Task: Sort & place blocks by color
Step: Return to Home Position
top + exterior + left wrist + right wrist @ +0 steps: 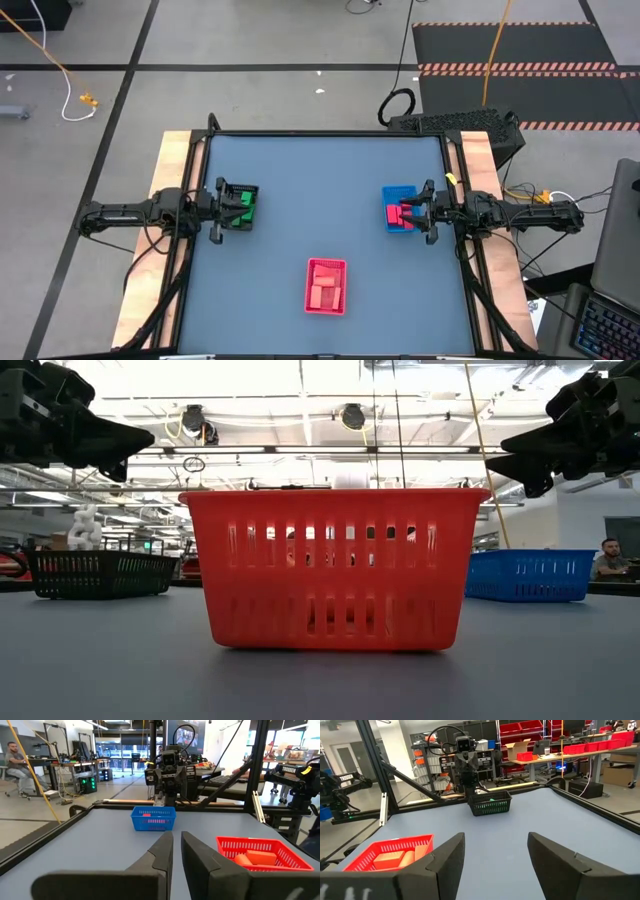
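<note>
Green blocks [244, 202] lie in the black tray [238, 222] at the table's left. Magenta-red blocks [394, 215] lie in the blue tray [398, 192] at the right. Salmon-orange blocks [324, 285] lie in the red tray [343, 268] near the front edge, also seen as blocks [256, 858] in the left wrist view. My left gripper [226, 206] hovers level above the black tray, shut and empty [176, 851]. My right gripper [412, 212] hovers level above the blue tray, open and empty [496, 855].
Bare blue-grey tabletop [320, 180] spreads between the three trays. Black frame posts [257, 765] and wooden side rails [170, 160] border the table. People sit in the room beyond, one at a desk [17, 762].
</note>
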